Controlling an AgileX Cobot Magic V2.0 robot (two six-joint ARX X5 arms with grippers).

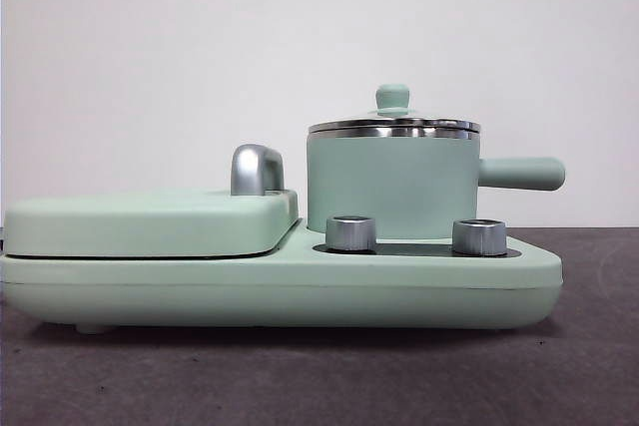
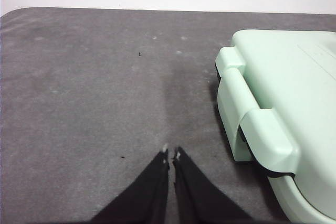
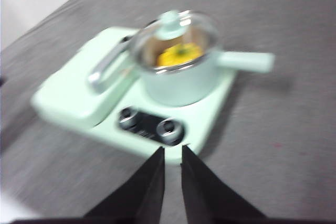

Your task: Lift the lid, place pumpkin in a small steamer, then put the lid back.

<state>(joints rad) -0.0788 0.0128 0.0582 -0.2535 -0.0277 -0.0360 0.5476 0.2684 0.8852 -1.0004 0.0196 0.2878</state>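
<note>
The small steamer (image 1: 389, 187), a mint-green pot with a straight side handle (image 1: 521, 174), stands on the right half of a mint-green cooker base (image 1: 280, 281). The glass lid (image 1: 393, 127) with its green knob sits flat on the pot's steel rim. In the blurred right wrist view the yellow pumpkin (image 3: 178, 54) shows through the lid (image 3: 176, 32), inside the steamer (image 3: 181, 85). My right gripper (image 3: 172, 149) hovers away from the cooker's knob side, jaws a narrow gap apart and empty. My left gripper (image 2: 171, 153) is shut over bare grey table beside the cooker.
A wide flat griddle cover (image 1: 150, 221) with a steel handle (image 1: 257, 169) fills the cooker's left half; its hinge end (image 2: 257, 124) is close to my left gripper. Two steel dials (image 1: 350, 232) (image 1: 479, 236) stand in front of the pot. Grey tabletop surrounds the cooker.
</note>
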